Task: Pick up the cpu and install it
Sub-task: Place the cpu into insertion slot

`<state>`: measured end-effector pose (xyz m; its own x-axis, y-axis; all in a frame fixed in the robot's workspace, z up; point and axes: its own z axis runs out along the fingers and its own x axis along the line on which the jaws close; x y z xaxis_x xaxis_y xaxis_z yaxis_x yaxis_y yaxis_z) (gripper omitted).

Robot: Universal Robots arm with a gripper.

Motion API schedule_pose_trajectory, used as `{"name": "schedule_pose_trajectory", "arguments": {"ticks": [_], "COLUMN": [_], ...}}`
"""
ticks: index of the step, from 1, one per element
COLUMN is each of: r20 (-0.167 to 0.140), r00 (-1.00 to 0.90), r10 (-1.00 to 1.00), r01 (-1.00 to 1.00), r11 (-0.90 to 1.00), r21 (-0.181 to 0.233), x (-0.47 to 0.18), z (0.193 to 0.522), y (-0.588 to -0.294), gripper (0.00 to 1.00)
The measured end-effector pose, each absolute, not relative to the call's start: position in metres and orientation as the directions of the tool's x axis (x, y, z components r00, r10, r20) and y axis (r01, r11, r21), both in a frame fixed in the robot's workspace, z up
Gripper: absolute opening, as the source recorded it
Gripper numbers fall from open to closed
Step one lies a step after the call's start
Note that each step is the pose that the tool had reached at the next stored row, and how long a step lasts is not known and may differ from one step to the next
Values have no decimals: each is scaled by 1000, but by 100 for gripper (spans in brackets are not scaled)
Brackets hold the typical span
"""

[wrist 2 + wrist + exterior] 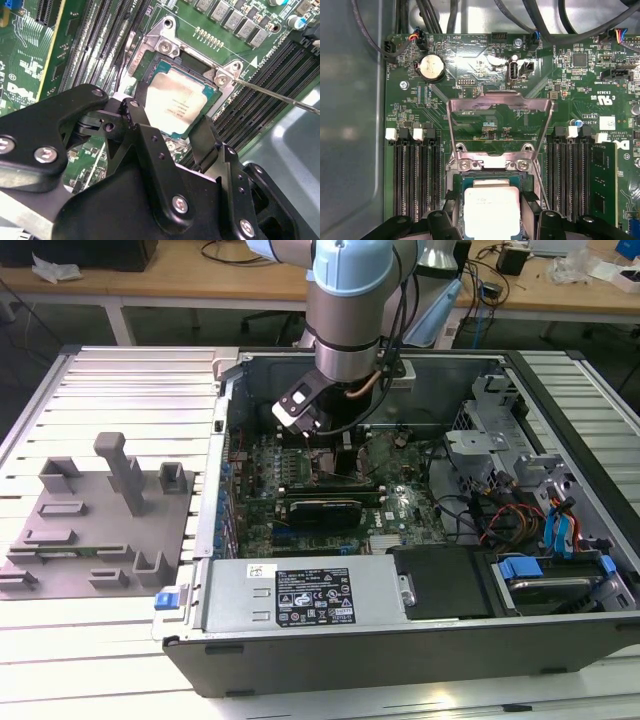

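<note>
While my gripper (167, 127) hovers low over the socket (182, 97), its fingers (207, 137) flank the cpu (175, 102), which seems seated in the socket with the load plate (501, 127) raised; whether I am gripping it, I cannot tell.

An open dark metal computer case (420, 640) lies on the ribbed white tabletop (100, 640). To its exterior view's left sits a grey moulded plastic tray (95, 530). Inside the case, what seems a blue-tabbed drive bay (520, 567) adjoins the green motherboard (330, 500).
</note>
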<state>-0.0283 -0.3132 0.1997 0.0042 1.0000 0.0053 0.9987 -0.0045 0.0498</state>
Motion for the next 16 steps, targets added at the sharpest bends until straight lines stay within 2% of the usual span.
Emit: {"name": "schedule_pose_trajectory", "arguments": {"ticks": [7,9,10,16], "r20": [6,5,5,3], "r00": [4,4,4,4], "r10": [1000,1000,1000,1000], "r01": [999,999,999,999], "r11": [-5,-5,-5,-4], "r21": [50,50,50,50], "x": [-28,-28,-28,-28], "z": [200,200,200,201], "y": [-313,-313,-313,-313], "gripper": [61,59,54,54]}}
